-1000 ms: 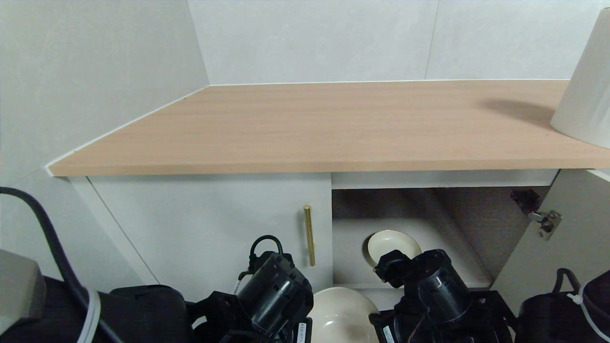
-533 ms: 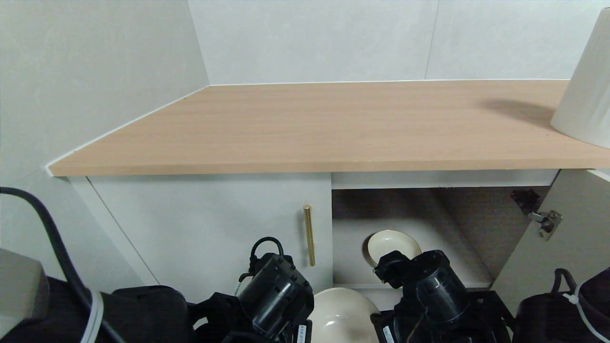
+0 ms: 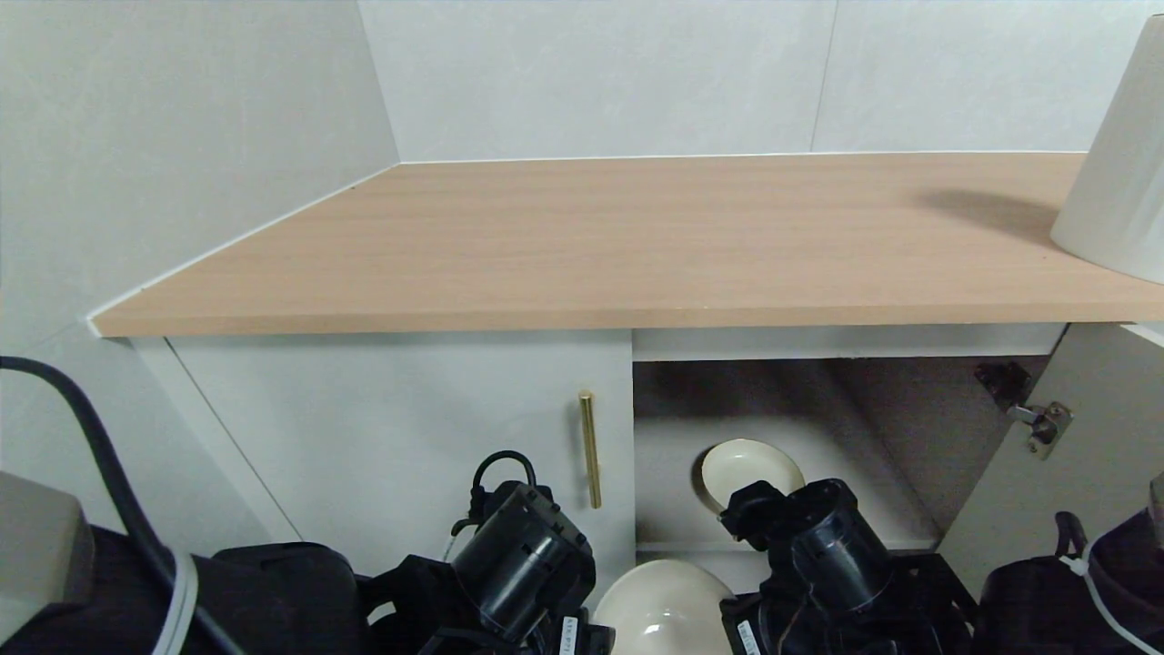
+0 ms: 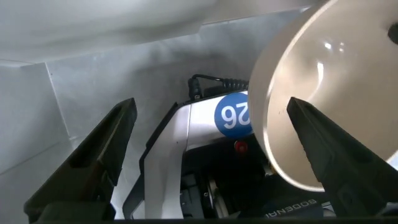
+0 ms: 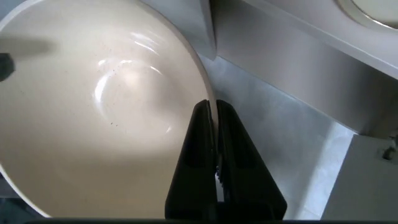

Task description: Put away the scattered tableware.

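A large cream bowl point(image 3: 664, 614) hangs low in front of the cabinet, between my two arms. My right gripper point(image 5: 214, 112) is shut on its rim, one finger inside and one outside the bowl point(image 5: 93, 106). My left gripper point(image 4: 211, 109) is open wide beside the same bowl point(image 4: 298, 62) and touches nothing. A smaller cream dish point(image 3: 750, 468) lies on the shelf inside the open cabinet point(image 3: 846, 437), and its edge point(image 5: 373, 9) is seen past the cabinet's front lip in the right wrist view.
The cabinet's left door point(image 3: 409, 437) is closed and has a brass handle point(image 3: 589, 448). The right door point(image 3: 1082, 464) stands swung open on its hinge point(image 3: 1041, 423). A white lampshade-like cylinder point(image 3: 1114, 164) stands at the right of the wooden countertop point(image 3: 591, 236).
The held bowl has sunk slightly lower in the head view, and the right arm has shifted a little with it. The dish in the cabinet has not moved.
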